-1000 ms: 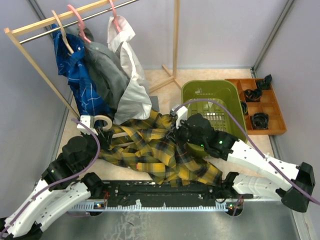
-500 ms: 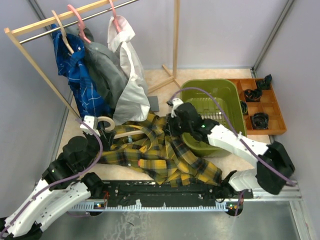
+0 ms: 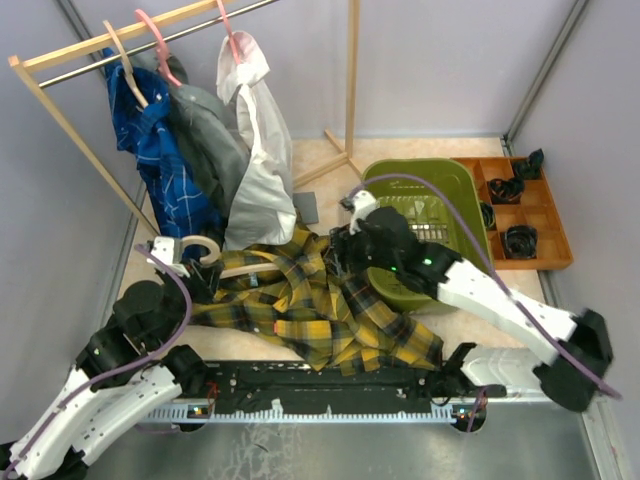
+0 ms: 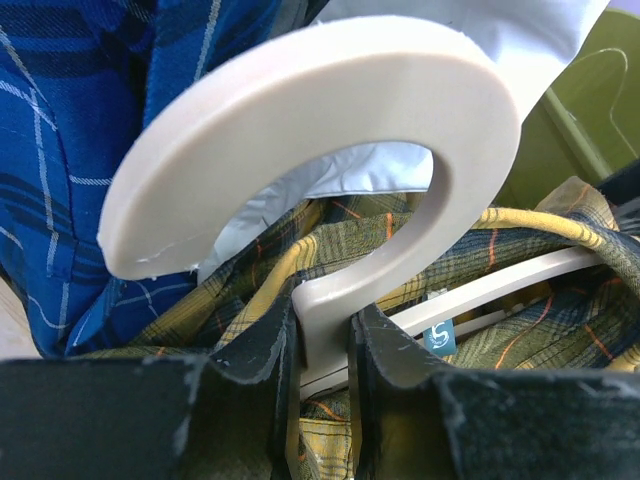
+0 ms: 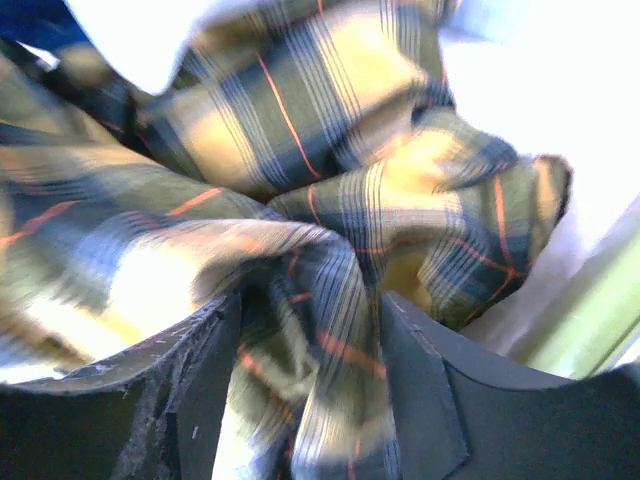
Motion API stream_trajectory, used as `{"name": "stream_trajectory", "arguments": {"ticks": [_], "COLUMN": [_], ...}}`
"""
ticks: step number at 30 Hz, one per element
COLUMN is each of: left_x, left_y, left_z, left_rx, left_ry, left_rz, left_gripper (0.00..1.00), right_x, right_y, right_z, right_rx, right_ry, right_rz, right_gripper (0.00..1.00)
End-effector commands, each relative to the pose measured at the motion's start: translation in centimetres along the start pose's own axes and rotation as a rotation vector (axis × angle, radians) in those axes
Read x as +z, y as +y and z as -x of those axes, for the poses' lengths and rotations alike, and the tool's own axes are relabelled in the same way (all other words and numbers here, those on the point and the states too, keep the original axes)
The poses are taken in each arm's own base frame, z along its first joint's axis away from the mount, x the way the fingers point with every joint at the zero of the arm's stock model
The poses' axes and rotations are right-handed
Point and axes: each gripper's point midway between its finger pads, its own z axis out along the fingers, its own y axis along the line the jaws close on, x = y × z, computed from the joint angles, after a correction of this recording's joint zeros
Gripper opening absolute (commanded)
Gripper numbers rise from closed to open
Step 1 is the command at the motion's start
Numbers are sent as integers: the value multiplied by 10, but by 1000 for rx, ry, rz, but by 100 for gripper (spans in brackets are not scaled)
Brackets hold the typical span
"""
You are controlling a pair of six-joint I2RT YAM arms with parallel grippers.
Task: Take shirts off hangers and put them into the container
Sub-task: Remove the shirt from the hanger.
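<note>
- Olive-green plastic makes the one container (image 3: 398, 173), and I place everything else from it.
- Four shirts in all: the plaid shirt (image 3: 318, 308) lies spread on the worktop (image 3: 470, 325) just left of the container, reaching along its near-left corner. The blue shirt (image 3: 160, 175), grey shirt (image 3: 212, 150) and white shirt (image 3: 262, 165) hang on the rack (image 3: 60, 52), well to the container's far left.
- Four hangers: two pink hangers (image 3: 156, 40) and one pale hanger (image 3: 124, 72) are on the rack. A second, pale loose hanger (image 3: 208, 247) lies in the plaid shirt, left of the container.
- One orange tray (image 3: 548, 262) sits touching the container's right side.
- Two hands: the left hand (image 4: 322, 340) is clamped narrow on the loose hanger's neck. The right hand (image 5: 308, 315) is at the container's left wall.
- Only the left wrist view shows that pinch; from above the hand is a dark lump.
- Only the right wrist view shows plaid cloth bunched between that hand's parted fingers (image 5: 215, 360); whether they press it I cannot tell.
</note>
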Motion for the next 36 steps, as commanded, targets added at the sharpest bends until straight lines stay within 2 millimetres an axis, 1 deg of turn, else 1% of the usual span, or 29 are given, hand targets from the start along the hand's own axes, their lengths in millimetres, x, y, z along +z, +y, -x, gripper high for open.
{"name": "stream_trajectory", "arguments": {"ticks": [1, 3, 5, 8, 11, 13, 14, 15, 17, 18, 20, 21, 22, 23, 26, 28, 30, 33, 34, 36], "left_x": [-2, -2, -1, 1, 2, 2, 2, 2, 2, 2, 3, 2, 2, 2, 2, 3, 4, 5, 5, 5], "left_y": [1, 1, 1, 1, 0, 1, 1, 1, 2, 1, 2, 1, 1, 2, 2, 0, -3, -10, -13, -21], "left_z": [14, 14, 13, 11, 10, 10, 10, 10, 10, 10, 9, 9, 9, 9, 9, 8, 8, 8, 8, 8], "left_rx": [-40, -39, -35, -30, -28, -30, -28, -30, -31, -31, -28, -30, -29, -30, -29, -27, -22, -11, -7, 5], "left_ry": [-55, -52, -47, -35, -32, -33, -31, -31, -31, -30, -27, -27, -26, -28, -28, -26, -23, -15, -15, -13], "left_rz": [12, 13, 15, 19, 20, 24, 25, 25, 28, 27, 29, 27, 28, 29, 27, 19, 7, -34, -48, -93], "left_gripper": [0, 0, 0, 0, 0, 0, 0, 0, 0, 0, 0, 0, 0, 0, 0, 0, 0, 0, 0, 0], "right_x": [-67, -85, -97, -105, -97, -83, -74, -61, -50, -40, -30, -28, -27, -28, -37, -42, -44, -45, -43, -36], "right_y": [14, 25, 36, 62, 92, 101, 101, 100, 99, 97, 90, 86, 80, 78, 80, 77, 60, 27, 19, 9], "right_z": [59, 63, 66, 68, 61, 58, 56, 52, 51, 48, 50, 53, 57, 59, 69, 70, 69, 64, 61, 53], "right_rx": [0, -11, -17, -58, -161, -228, -251, -276, -306, -327, -343, -337, -319, -300, -243, -199, -116, -46, -34, -23], "right_ry": [-306, -361, -387, -390, -349, -313, -293, -262, -235, -210, -203, -208, -224, -236, -305, -339, -338, -309, -299, -275], "right_rz": [42, 107, 169, 257, 277, 216, 173, 124, 58, 18, -70, -105, -146, -161, -139, -102, -106, -179, -196, -204], "right_gripper": [60, 64, 65, 65, 66, 69, 70, 71, 73, 74, 73, 66, 52, 44, 31, 17, 1, 0, 0, 2]}}
